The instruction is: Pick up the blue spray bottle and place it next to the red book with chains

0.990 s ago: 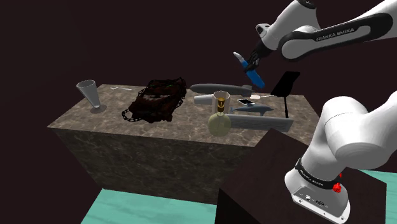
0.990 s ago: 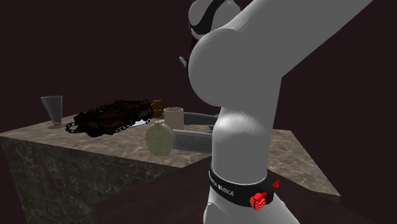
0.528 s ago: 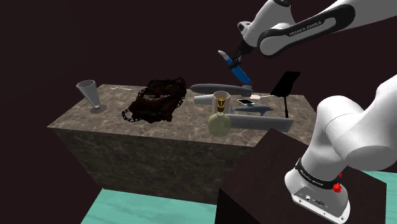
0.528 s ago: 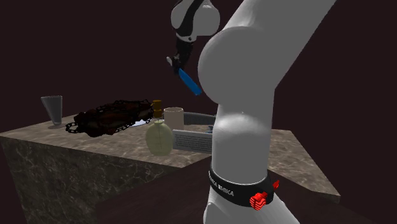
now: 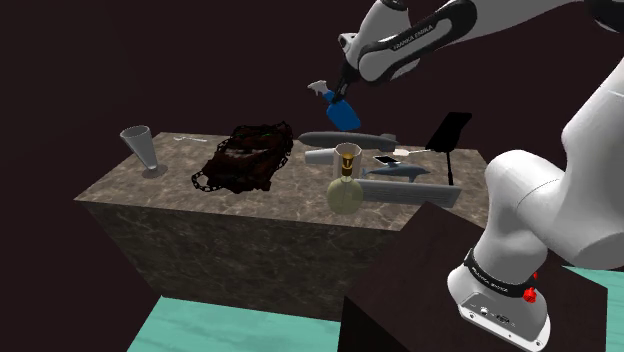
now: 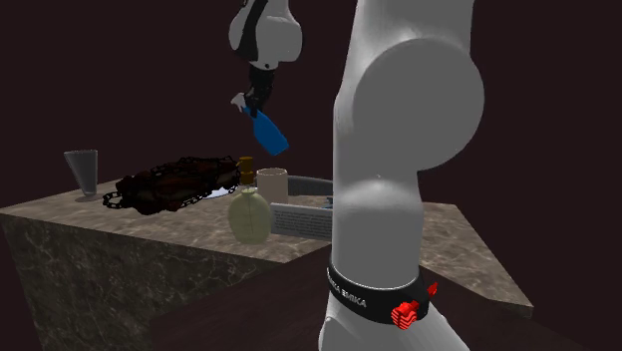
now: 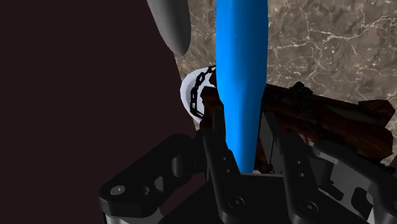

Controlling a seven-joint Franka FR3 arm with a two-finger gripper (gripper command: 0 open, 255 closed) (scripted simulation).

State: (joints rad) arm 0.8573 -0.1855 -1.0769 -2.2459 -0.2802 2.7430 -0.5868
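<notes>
Starting at the shoulder view's left, we've got a grey tapered cup point(image 5: 140, 148) on the veined, stone-patterned counter point(image 5: 150, 198), well out of the way. Next along is the red book point(image 5: 247, 157), dark, lumpy and draped in black chain links, and that's our landmark. Up and to its right, the tool point(image 5: 339, 93) is clamped on the blue spray bottle point(image 5: 345, 115), which hangs tilted in the air above the counter's far side, touching nothing. We judge this is the carry. We'd travel high towards the book, pick bare counter just beside it, then level the bottle and come straight down so that no chain is snagged. The bottle's body is smooth, slim and glossy, so it could topple, and we'd let go only once its base sits flat. Further right, a round, pale flask point(image 5: 346, 192) with a short neck stands below the path, so we'd leave it well alone.
</notes>
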